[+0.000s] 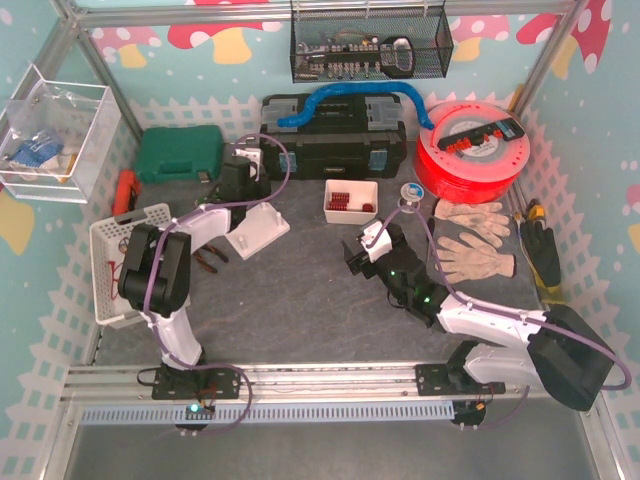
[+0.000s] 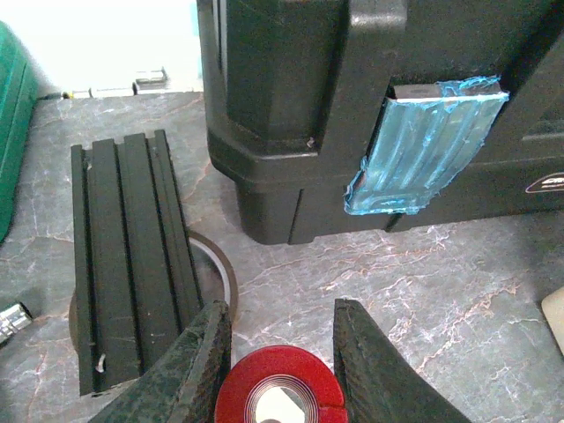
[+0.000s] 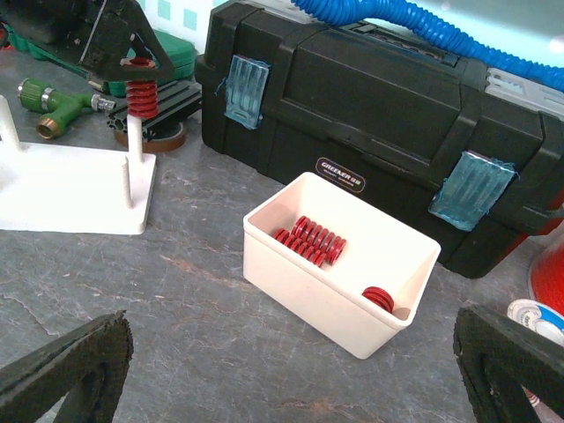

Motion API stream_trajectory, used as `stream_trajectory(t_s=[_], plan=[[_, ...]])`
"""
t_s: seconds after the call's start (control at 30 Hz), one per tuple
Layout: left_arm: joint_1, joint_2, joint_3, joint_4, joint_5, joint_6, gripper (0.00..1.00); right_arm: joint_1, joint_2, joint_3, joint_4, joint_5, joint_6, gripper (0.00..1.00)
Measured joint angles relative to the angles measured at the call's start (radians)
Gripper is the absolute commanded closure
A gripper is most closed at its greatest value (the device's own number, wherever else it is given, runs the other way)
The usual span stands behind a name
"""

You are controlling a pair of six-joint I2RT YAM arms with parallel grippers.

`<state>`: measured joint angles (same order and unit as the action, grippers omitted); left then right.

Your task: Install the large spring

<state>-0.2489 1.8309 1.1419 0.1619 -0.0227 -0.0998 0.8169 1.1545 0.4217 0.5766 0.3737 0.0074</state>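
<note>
Your left end effector [image 2: 280,330] has its rough, dark fingers [image 2: 198,370] drawn in narrow on the large spring [image 2: 280,359]. From that wrist the spring shows end-on as a glossy red ring. From the right wrist it is an upright red coil hanging right over a slim white peg [image 3: 132,159], and you cannot tell whether coil and tip touch. The peg rises from a flat white base plate [image 3: 70,189] on the grey, marble-veined tabletop [image 3: 176,308]. Your right end effector [image 3: 293,326] stands wide, with nothing between its grainy black pads [image 3: 79,357]. Ahead of it sits a smooth white rectangular bin [image 3: 300,282] with more red springs [image 3: 310,240] lying inside. Behind that is a black plastic toolbox [image 3: 370,115] with translucent blue latches [image 3: 242,88].
</note>
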Motion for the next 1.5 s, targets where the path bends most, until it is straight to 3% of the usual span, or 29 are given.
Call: stream_trajectory(t_s=[1.13,1.33,1.5], plan=[[0.000,-0.013,-0.001,-0.088,0.021,0.027,1.00,0.000,-0.005,0.000,0.000,-0.004,-0.009,0.01],[-0.002,-0.011,-0.001,-0.099,0.019,0.029,0.87,0.000,-0.005,0.000,0.000,-0.005,-0.012,0.01],[-0.002,0.019,-0.001,-0.098,0.019,0.029,0.65,0.000,-0.004,0.000,0.000,-0.004,-0.014,0.01]])
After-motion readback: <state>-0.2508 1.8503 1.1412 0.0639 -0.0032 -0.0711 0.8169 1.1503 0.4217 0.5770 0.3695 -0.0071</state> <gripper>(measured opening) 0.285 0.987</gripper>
